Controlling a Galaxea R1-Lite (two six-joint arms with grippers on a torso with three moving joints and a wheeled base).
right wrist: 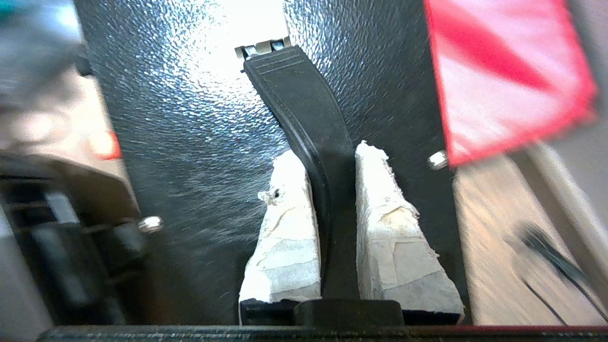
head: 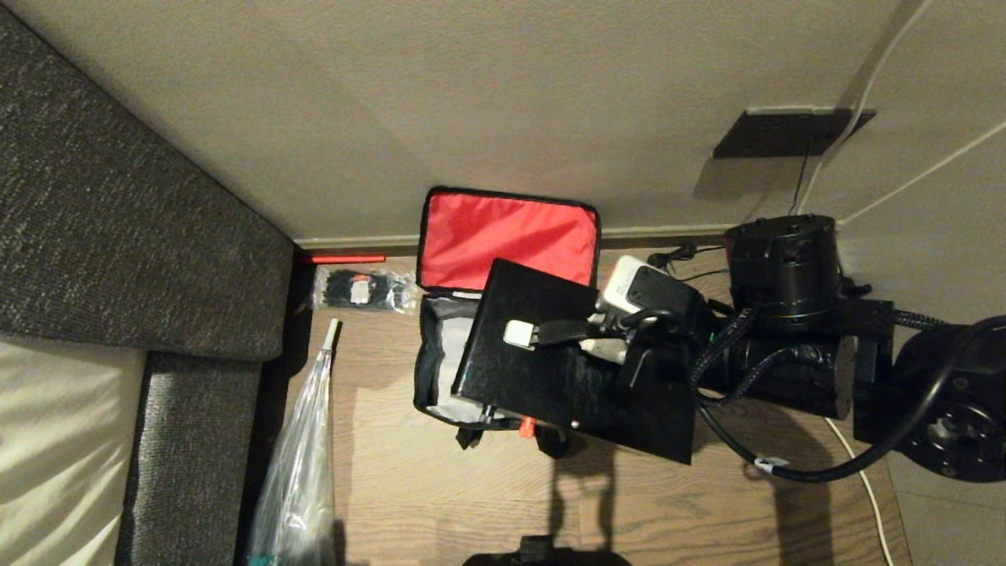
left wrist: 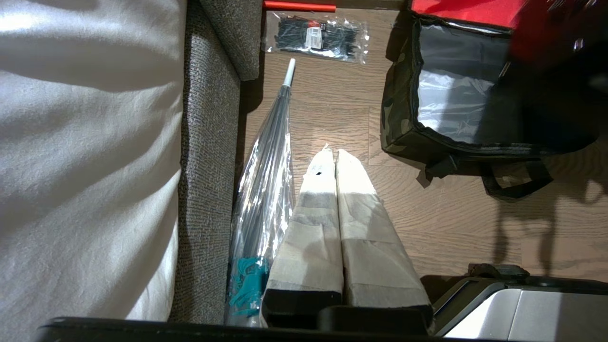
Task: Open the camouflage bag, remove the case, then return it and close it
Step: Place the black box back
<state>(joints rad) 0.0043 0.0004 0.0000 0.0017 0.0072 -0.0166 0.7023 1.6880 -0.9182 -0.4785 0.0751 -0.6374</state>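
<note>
The camouflage bag (head: 434, 369) sits on the wood floor with its lid thrown back against the wall, red lining (head: 507, 236) showing. Its grey-lined inside (left wrist: 456, 95) appears in the left wrist view. The case (head: 542, 377), flat and black, hangs tilted over the bag's right part and hides that side. My right gripper (right wrist: 327, 154) is shut on the case's black strap handle (right wrist: 304, 95), with a taped finger (right wrist: 285, 228) on either side of it. In the head view the right gripper (head: 601, 330) comes in from the right. My left gripper (left wrist: 333, 153) is shut and empty, held back above the floor, out of the head view.
A clear packet of black cable ties (head: 363, 289) lies by the wall left of the bag. A folded clear umbrella (head: 302, 456) lies along the grey sofa (head: 126, 236). White cables (head: 864, 479) run over the floor on the right. Bare floor lies in front of the bag.
</note>
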